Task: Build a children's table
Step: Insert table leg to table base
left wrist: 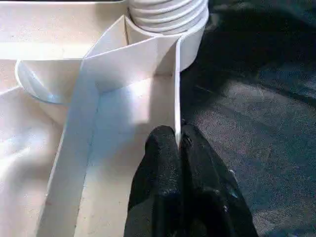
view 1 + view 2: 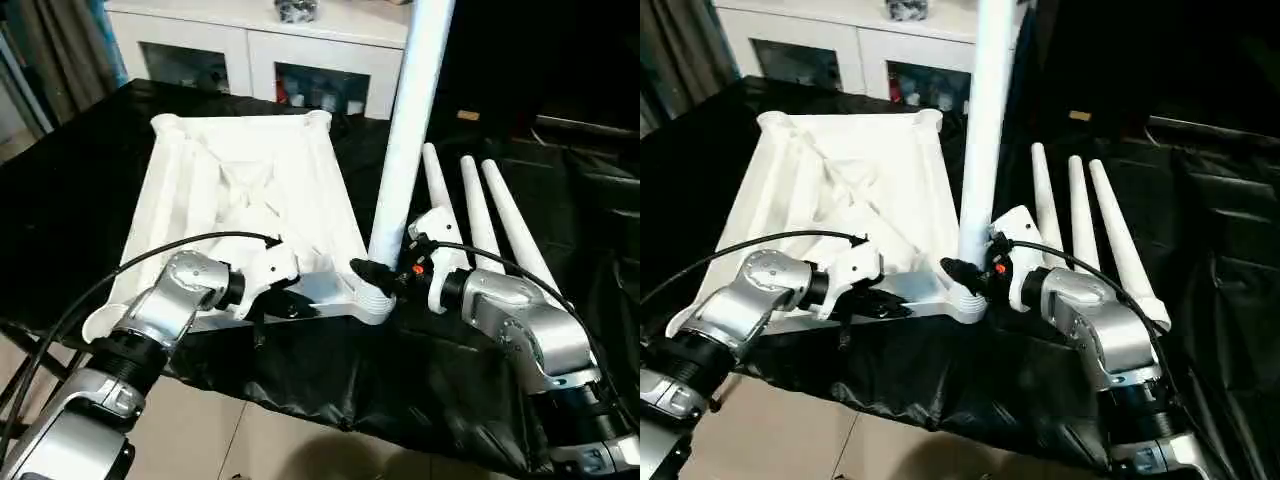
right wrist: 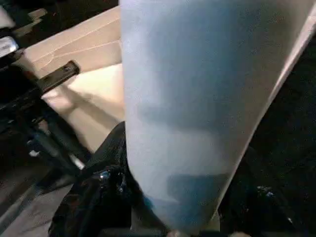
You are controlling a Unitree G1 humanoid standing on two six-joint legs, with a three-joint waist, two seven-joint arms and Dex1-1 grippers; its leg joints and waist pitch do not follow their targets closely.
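With 3 spare legs beside: left jaws pinched on tabletop rim, right jaws around upright leg.

No legible text, label, brand, number or sign in any view. White tabletop, upright leg and the spare legs carry no markings. Black desk cover is unprinted. Cabinet fronts show nothing readable.

upright leg top cut off, cabinet cropped
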